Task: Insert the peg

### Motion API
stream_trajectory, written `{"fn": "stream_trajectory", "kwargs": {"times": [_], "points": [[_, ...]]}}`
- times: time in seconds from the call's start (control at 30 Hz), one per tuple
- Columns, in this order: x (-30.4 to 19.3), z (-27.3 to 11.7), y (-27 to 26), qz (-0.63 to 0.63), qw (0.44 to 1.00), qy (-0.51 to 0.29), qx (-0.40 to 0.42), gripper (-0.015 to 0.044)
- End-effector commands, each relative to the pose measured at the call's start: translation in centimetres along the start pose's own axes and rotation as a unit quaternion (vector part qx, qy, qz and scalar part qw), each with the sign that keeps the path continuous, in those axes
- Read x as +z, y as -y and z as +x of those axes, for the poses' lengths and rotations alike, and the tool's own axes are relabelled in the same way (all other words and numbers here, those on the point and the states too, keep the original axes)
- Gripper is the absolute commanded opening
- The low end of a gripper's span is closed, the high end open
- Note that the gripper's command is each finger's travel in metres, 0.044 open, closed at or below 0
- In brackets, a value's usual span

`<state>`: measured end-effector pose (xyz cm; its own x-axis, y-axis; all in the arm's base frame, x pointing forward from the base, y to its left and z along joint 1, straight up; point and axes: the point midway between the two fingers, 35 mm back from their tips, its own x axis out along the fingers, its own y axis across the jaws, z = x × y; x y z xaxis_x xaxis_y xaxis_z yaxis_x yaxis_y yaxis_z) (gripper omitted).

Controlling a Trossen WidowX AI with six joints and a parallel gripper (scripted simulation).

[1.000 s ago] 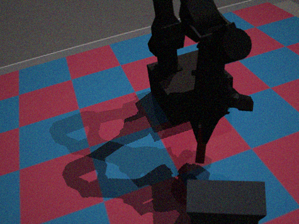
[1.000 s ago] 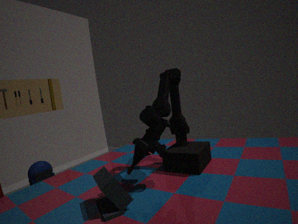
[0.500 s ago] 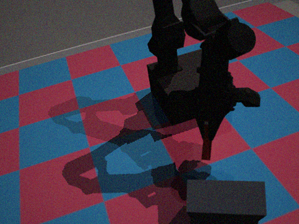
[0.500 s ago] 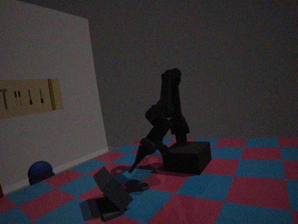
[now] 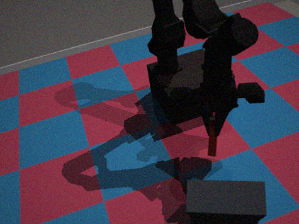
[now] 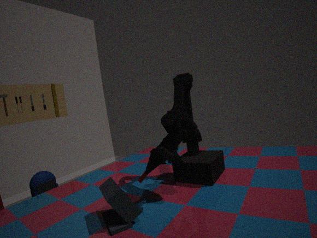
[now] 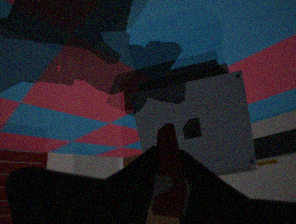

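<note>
Blue ball (image 6: 43, 182) nr wall (image 6: 63, 54) w/ tool pics on yellowish board (image 6: 38, 109).

The jaws rose from six o'clock, closed on a dark red peg (image 7: 168, 142) whose free end pointed toward twelve. At about three o'clock stood a grey panel (image 7: 220, 100), with a dark, angular hole (image 7: 192, 128) in its face, just off the peg's tip toward two o'clock; peg and hole were apart. Red and blue squares covered the surface (image 7: 75, 100), darkened by shadows toward eleven. Red brickwork (image 7: 22, 165) showed at eight.
</note>
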<state>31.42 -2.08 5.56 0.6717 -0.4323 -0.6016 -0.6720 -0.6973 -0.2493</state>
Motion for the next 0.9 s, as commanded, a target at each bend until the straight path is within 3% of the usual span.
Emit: {"fn": "stream_trajectory", "kwargs": {"times": [0.0, 0.87], "points": [[0.1, -0.3, 0.1, -0.022, 1.000, -0.010, -0.007, 0.0000], [0.3, -0.6, 1.2, -0.103, 0.993, -0.047, -0.033, 0.0000]]}}
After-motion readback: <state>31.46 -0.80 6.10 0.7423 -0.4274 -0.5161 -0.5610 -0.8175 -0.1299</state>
